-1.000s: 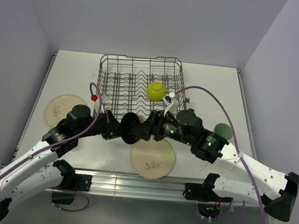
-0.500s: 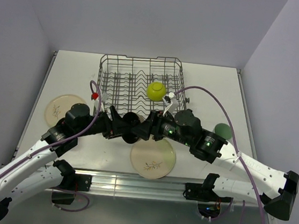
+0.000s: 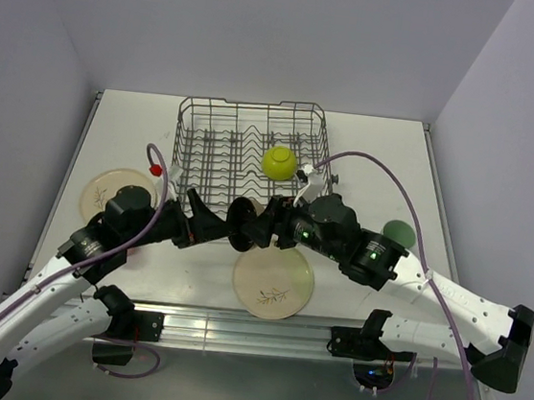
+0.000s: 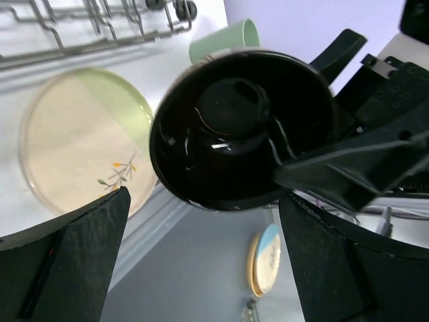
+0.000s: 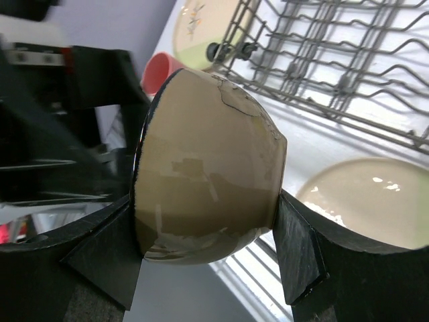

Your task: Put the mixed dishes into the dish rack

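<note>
Nearest to the arm bases, the larger cream plate with the leaf sprig (image 3: 273, 283) lies flat on the desk (image 3: 379, 150), close to its front edge and free of both arms. Just behind it the two arms meet in the air. The right gripper (image 3: 263, 221) is closed on the black bowl (image 4: 241, 131), one finger at its rim and the other at its base, and holds it on its side with the mouth turned toward the left arm. The left gripper (image 3: 208, 224) stands fully open, with its fingers on either side of the rim but apart from it (the left wrist view shows free space on both sides), so it carries nothing. I judge this to be a handover, with the bowl given to the arm that reaches the free tines more easily. At about the same depth the smaller cream plate (image 3: 113, 192) waits on the left and the mint-green cup (image 3: 398, 231) on the right, and the coral-pink cup (image 5: 161, 70) shows near a rack corner. Farthest is the dish rack (image 3: 249, 107), where the lime-green bowl (image 3: 279, 162) is already loaded.
</note>
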You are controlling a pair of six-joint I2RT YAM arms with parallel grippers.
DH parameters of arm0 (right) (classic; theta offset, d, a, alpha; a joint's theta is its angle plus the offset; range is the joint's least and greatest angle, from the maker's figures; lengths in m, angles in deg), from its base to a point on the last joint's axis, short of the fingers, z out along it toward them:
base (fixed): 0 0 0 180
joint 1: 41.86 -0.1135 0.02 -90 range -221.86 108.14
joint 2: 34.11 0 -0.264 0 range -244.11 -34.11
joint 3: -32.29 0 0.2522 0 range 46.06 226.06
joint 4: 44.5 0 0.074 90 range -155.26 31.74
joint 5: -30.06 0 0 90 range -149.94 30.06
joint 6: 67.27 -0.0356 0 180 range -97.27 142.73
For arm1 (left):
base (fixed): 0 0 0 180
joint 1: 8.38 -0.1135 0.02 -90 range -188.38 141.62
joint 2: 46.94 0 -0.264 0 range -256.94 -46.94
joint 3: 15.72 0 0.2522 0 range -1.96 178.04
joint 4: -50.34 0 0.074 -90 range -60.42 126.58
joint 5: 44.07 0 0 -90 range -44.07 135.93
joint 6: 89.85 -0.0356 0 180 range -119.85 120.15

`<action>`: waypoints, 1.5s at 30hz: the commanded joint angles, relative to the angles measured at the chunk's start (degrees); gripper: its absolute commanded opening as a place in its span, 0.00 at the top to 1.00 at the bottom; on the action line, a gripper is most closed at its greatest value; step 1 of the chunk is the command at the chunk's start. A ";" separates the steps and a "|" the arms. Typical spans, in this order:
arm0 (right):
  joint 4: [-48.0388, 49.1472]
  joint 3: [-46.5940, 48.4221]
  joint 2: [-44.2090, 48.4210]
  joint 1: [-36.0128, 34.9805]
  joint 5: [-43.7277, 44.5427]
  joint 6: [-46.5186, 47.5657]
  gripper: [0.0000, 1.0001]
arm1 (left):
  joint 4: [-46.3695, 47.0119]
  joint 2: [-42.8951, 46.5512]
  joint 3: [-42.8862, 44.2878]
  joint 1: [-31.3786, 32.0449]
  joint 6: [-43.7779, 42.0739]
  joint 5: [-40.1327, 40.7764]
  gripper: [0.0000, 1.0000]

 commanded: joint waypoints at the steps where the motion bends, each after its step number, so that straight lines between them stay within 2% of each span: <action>1: 2.83 4.97 -0.77 0.12 3.40 2.49 1.00 | -6.07 2.18 5.05 0.14 -3.69 5.62 0.01; 3: 2.57 5.93 -2.17 0.30 3.84 3.28 1.00 | -9.15 2.97 7.15 0.14 -4.13 10.17 0.01; 7: 1.34 9.18 -6.21 0.30 5.95 6.00 1.00 | -21.43 5.42 11.20 0.14 -3.08 21.52 0.01; 10: 0.81 12.35 -10.52 0.30 7.52 9.25 1.00 | -25.85 8.05 13.83 0.14 -1.24 29.59 0.01; 17: 0.37 22.96 -22.47 0.82 12.53 16.37 1.00 | -30.86 12.72 17.87 0.23 1.84 38.13 0.01; 27: -1.57 40.99 -44.69 2.76 21.06 26.57 1.00 | -32.80 13.87 19.82 0.23 0.18 41.66 0.01; 35: -4.37 54.43 -56.57 3.72 28.36 33.95 1.00 | -32.81 14.22 19.12 0.14 -1.05 42.72 0.01; 45: -7.63 66.14 -70.28 3.81 40.13 41.69 1.00 | -32.19 15.89 18.23 0.14 -1.84 42.28 0.01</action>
